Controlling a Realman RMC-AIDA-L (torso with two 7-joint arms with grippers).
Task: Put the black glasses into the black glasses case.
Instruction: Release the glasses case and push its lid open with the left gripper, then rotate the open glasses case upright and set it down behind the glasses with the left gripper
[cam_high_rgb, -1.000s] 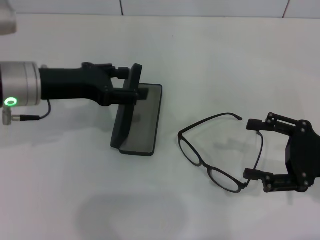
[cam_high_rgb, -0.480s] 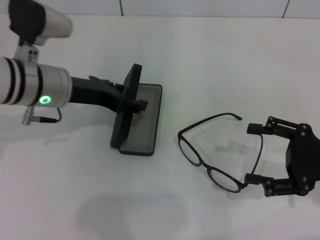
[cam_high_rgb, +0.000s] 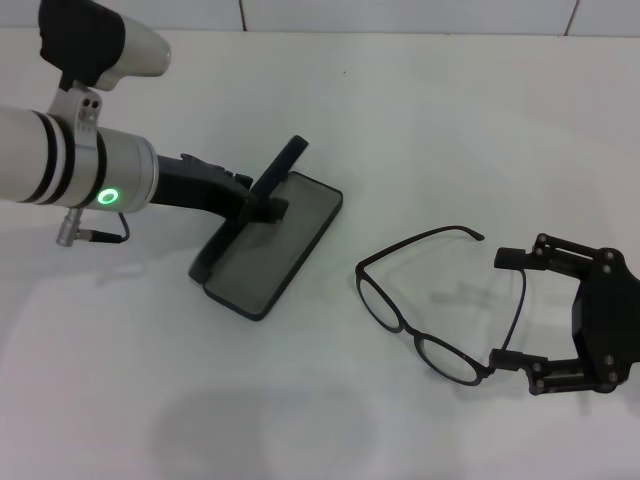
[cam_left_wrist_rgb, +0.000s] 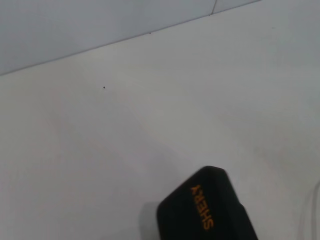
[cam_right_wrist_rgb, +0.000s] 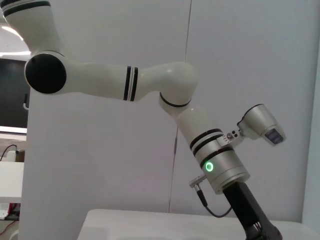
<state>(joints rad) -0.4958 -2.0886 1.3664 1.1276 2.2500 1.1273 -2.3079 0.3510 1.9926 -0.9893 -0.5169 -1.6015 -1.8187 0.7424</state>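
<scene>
The black glasses case (cam_high_rgb: 268, 258) lies open on the white table, grey lining up, turned at a slant, its lid (cam_high_rgb: 281, 168) standing up. My left gripper (cam_high_rgb: 258, 203) reaches in from the left and is shut on that lid. In the left wrist view the lid (cam_left_wrist_rgb: 205, 212) shows as a black edge with orange lettering. The black glasses (cam_high_rgb: 409, 331) rest unfolded on the table to the right of the case. My right gripper (cam_high_rgb: 505, 307) sits open at the right, its fingertips either side of one temple's end, not closed on it.
The white table (cam_high_rgb: 420, 130) ends at a tiled wall at the back. My left arm (cam_right_wrist_rgb: 150, 87), white with a green light, fills the right wrist view above the table's far edge.
The left gripper has swung the case round: its far end now points right and its near end left, and the lid leans further back. The right gripper has barely moved.
</scene>
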